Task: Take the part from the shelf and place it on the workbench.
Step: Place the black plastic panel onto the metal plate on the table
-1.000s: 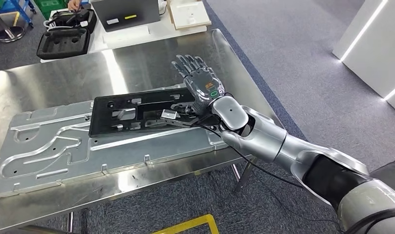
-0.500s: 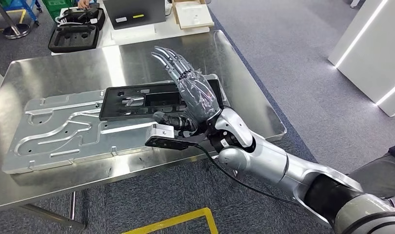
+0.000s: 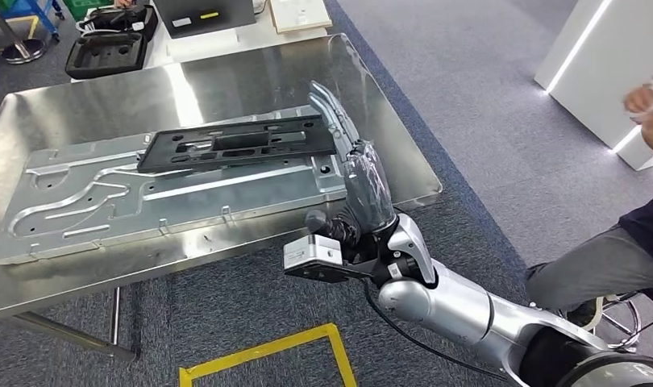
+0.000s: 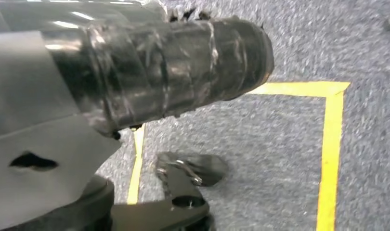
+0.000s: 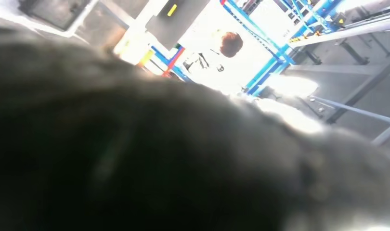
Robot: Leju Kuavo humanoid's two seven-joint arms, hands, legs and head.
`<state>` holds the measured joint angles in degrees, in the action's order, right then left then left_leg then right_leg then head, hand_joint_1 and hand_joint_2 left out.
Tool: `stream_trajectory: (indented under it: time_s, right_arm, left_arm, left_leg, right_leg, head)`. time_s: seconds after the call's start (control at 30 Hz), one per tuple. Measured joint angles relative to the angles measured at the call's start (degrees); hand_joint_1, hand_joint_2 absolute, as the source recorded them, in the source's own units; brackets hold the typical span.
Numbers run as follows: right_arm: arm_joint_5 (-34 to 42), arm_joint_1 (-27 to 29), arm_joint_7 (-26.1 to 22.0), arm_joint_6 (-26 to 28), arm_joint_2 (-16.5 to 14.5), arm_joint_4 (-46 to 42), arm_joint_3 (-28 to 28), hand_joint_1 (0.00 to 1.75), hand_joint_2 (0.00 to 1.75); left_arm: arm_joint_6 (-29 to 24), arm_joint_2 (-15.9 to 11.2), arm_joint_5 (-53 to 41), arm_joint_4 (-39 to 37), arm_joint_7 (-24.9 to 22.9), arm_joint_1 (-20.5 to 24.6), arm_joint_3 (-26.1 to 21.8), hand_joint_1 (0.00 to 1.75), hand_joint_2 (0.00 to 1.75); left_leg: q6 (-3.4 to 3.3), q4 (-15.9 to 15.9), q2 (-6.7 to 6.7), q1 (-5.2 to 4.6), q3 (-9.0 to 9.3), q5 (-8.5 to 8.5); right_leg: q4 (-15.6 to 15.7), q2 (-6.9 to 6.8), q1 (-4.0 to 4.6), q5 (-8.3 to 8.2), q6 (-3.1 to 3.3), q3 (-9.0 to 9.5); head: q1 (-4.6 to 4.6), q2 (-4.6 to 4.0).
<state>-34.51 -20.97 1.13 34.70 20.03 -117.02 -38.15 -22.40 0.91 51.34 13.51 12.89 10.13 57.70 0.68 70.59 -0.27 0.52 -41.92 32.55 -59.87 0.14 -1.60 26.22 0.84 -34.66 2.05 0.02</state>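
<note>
While our right hand (image 3: 363,189) is hovering at the near right edge of the workbench (image 3: 226,85), the black part (image 3: 239,145) is lying flat on the large embossed metal plate (image 3: 106,205) that covers much of the steel top, so we are judging the placing as done. Our fingers are stretched out straight and apart, holding nothing, with the fingertips just beside the part's right end; whether they are brushing it we cannot tell from the head view. Our left hand (image 4: 149,67) is hanging over grey carpet marked with yellow tape (image 4: 330,159); its dark taped fingers are showing close up, but we cannot tell how far they are spread or whether they are curled.

We are seeing the main risk at that right end: the part is sitting slightly askew on the ribbed plate, and any sideways sweep of our extended fingers could catch its corner and push it along the plate. A person (image 3: 630,234) is sitting close on our right, so a wide swing of the arm could reach that way too.
</note>
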Motion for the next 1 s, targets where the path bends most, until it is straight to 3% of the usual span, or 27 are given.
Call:
stream_trajectory:
  time_s: [0.03,0.07,0.1,0.17,0.23,0.3,0.37,0.4,0.5,0.53,0.57,0.6,0.67,0.73,0.77,0.83,0.87,0.9,1.0]
  right_arm:
    - [0.04,0.39,-0.01,-0.01,0.00,-0.33,0.14,0.00,0.00]
    - [0.07,0.74,-0.02,-0.01,-0.01,-0.60,0.23,0.00,0.00]
    - [0.09,1.03,-0.03,-0.01,-0.01,-0.87,0.29,0.00,0.00]
    - [0.10,1.34,-0.03,0.01,-0.01,-1.44,0.39,0.00,0.00]
    - [0.10,1.43,-0.05,0.02,-0.01,-2.04,0.60,0.00,0.00]
    - [-0.23,1.64,0.00,0.26,-0.01,-2.46,0.98,0.00,0.00]
    - [-2.06,2.86,0.51,1.15,0.03,-2.96,1.64,0.00,0.00]
    - [-3.70,4.04,1.10,1.84,0.13,-3.45,2.26,0.00,0.00]
    - [-9.51,9.73,3.46,4.08,0.44,-5.85,6.29,0.00,0.00]
    - [-11.23,12.25,3.64,4.59,0.33,-6.82,8.35,0.00,0.00]
    - [-12.66,15.05,3.01,4.88,-0.33,-7.83,11.09,0.00,0.00]
    - [-13.37,17.83,1.39,5.02,-1.68,-8.69,14.33,0.00,0.00]
    - [-11.69,22.66,-5.44,5.10,-6.33,-9.59,23.26,0.00,0.00]
    - [-7.35,25.03,-14.37,5.12,-11.72,-8.51,33.28,0.00,0.00]
    - [-6.02,25.04,-18.97,5.11,-14.47,-6.50,38.78,0.00,0.00]
    - [-6.46,22.79,-27.44,5.09,-19.44,0.74,51.46,0.00,0.00]
    - [-7.88,20.90,-30.60,5.08,-21.63,5.36,58.68,0.00,0.00]
    - [-9.63,18.98,-32.07,5.07,-23.59,9.81,66.01,0.00,0.00]
    - [-14.57,15.06,-26.51,5.04,-28.54,22.39,85.43,0.00,0.00]
  left_arm:
    - [0.00,0.01,0.00,0.00,0.01,0.04,0.00,0.00,0.00]
    - [0.00,0.02,0.00,0.00,0.01,0.09,0.00,0.00,0.00]
    - [0.00,0.03,0.00,0.00,0.01,0.12,0.00,0.00,0.00]
    - [-0.01,-0.01,0.00,0.00,0.01,0.26,0.00,0.00,0.00]
    - [-0.02,-0.11,0.01,0.00,0.02,0.56,0.00,0.00,0.00]
    - [-0.02,-0.19,0.10,0.00,0.09,0.81,0.00,0.00,0.00]
    - [0.30,-0.19,0.43,0.00,0.52,0.68,0.00,0.00,0.00]
    - [0.65,-0.22,0.72,0.00,0.95,0.52,0.00,0.00,0.00]
    - [1.82,-0.64,1.71,0.00,2.34,-0.17,-0.02,0.00,0.00]
    - [1.99,-0.80,2.03,0.00,2.65,-0.46,-0.05,0.00,0.00]
    - [2.02,-0.92,2.41,0.00,2.89,-0.74,-0.10,0.00,0.00]
    - [1.95,-0.99,2.78,0.00,3.07,-1.05,-0.16,0.00,0.00]
    - [1.74,-1.05,3.50,0.00,3.26,-1.65,-0.30,0.00,0.00]
    - [1.53,-1.10,4.27,0.00,3.33,-2.19,-0.43,0.00,0.00]
    - [1.39,-1.13,4.71,0.00,3.40,-2.47,-0.56,0.00,0.00]
    - [1.10,-1.16,5.43,-0.01,3.51,-3.10,-1.11,0.00,0.00]
    - [0.97,-1.17,5.71,-0.02,3.54,-3.38,-1.42,0.00,0.00]
    - [0.86,-1.14,5.91,-0.03,3.55,-3.61,-1.66,0.00,0.00]
    - [0.55,-0.85,6.45,-0.04,3.58,-4.31,-1.84,0.00,0.00]
  left_leg:
    - [0.05,2.90,0.00,0.04,-0.07,1.26]
    - [0.01,4.48,0.00,0.04,0.55,1.20]
    - [-0.14,4.26,0.00,0.01,2.10,0.03]
    - [-0.81,-1.51,-0.02,-0.22,7.76,-2.26]
    - [-1.58,-9.66,-0.04,-0.71,13.61,-1.44]
    - [-2.20,-13.55,-0.06,-1.21,15.51,-0.54]
    - [-2.91,-14.48,0.11,-1.02,15.01,-2.05]
    - [-3.31,-14.92,0.24,-0.85,14.65,-2.96]
    - [-4.24,-15.23,0.46,-0.79,12.53,-5.30]
    - [-4.33,-15.06,0.47,-0.84,11.60,-5.92]
    - [-4.27,-14.79,0.48,-0.87,10.55,-6.48]
    - [-4.12,-14.38,0.49,-0.85,9.45,-6.98]
    - [-3.64,-13.09,0.50,-0.75,7.23,-7.71]
    - [-2.99,-11.55,0.50,-0.85,5.40,-8.06]
    - [-2.61,-11.05,0.53,-0.93,4.87,-8.35]
    - [-1.80,-10.85,0.58,-0.86,4.33,-9.16]
    - [-1.40,-10.69,0.60,-0.72,4.02,-8.95]
    - [-1.04,-9.96,0.59,-0.58,3.53,-7.67]
    - [-0.21,-2.80,0.58,-0.20,1.66,0.82]
  right_leg:
    - [-0.03,0.01,0.07,-0.72,-0.02,-0.98]
    - [-0.07,0.02,0.13,-1.41,-0.06,-1.93]
    - [-0.12,0.02,0.18,-2.07,-0.13,-2.82]
    - [-0.16,-0.02,0.21,-3.26,-0.36,-4.11]
    - [0.01,-0.18,0.17,-4.39,-0.91,-4.66]
    - [0.67,-0.38,0.02,-5.62,-1.69,-4.62]
    - [1.14,-0.37,-0.01,-5.90,-2.36,-4.64]
    - [0.49,-0.30,0.06,-4.53,-2.55,-4.88]
    - [-7.80,-0.16,0.16,4.23,-2.79,-6.56]
    - [-11.20,-0.16,0.12,5.81,-2.94,-6.88]
    - [-13.56,-0.16,0.07,5.81,-3.13,-6.68]
    - [-14.30,-0.17,-0.02,4.61,-3.31,-5.75]
    - [-10.28,-0.26,-0.29,2.11,-3.59,-1.24]
    - [-2.94,-0.32,-0.24,3.25,-3.44,3.96]
    - [-0.65,-0.30,-0.12,4.19,-3.09,5.23]
    - [0.48,-0.24,0.12,4.28,-2.03,4.93]
    - [0.57,-0.36,0.08,3.68,-1.60,4.39]
    - [0.69,-0.55,-0.02,3.05,-1.23,3.73]
    - [0.84,-1.26,-0.27,1.07,-0.58,1.44]
  head:
    - [-0.01,0.00]
    - [-0.01,0.00]
    - [-0.01,0.00]
    - [-0.01,0.00]
    - [0.00,0.00]
    - [-0.01,0.00]
    - [-0.02,0.00]
    - [0.02,0.00]
    - [0.11,0.00]
    - [0.11,0.00]
    - [0.13,0.00]
    - [0.14,0.00]
    - [0.18,0.00]
    - [0.22,0.00]
    - [0.21,0.00]
    - [0.16,0.00]
    - [0.14,0.00]
    - [0.11,0.00]
    - [0.05,0.00]
